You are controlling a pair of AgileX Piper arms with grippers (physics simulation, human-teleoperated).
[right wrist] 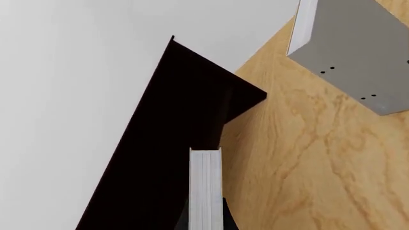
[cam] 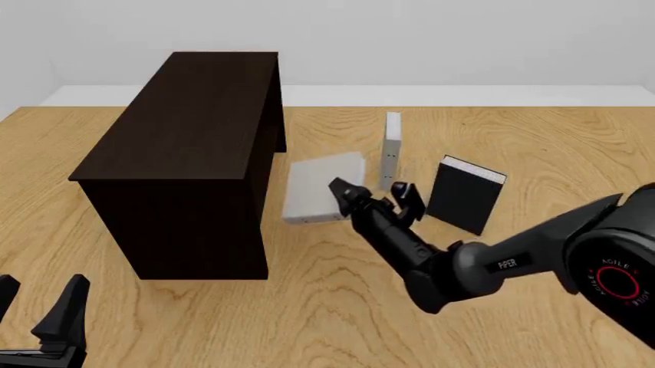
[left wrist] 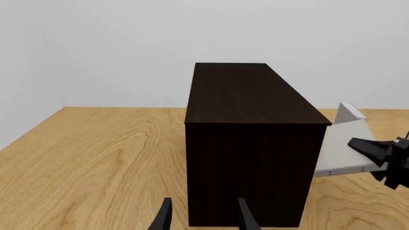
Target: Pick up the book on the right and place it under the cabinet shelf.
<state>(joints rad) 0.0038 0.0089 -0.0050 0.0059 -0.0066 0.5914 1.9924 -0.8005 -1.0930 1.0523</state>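
we see the right gripper [cam: 370, 193] clamped on the book [cam: 321, 190], its two fingers pinching the light grey cover from either side, page edges white between them in the right wrist view. the book is lifted clear of the table [cam: 511, 138] and tilted, just beside the cabinet shelf [cam: 195, 146] on its right-hand side, near the lower front corner, not touching it as far as we can tell. a second grey book [cam: 391, 149] stands upright farther from the cabinet shelf, behind the held one, and a black-covered book [cam: 465, 193] stands upright beyond that, farthest from the cabinet shelf. the left gripper [cam: 36, 310] hangs low in front of the cabinet shelf's near end, its fingers spread apart with nothing between them.
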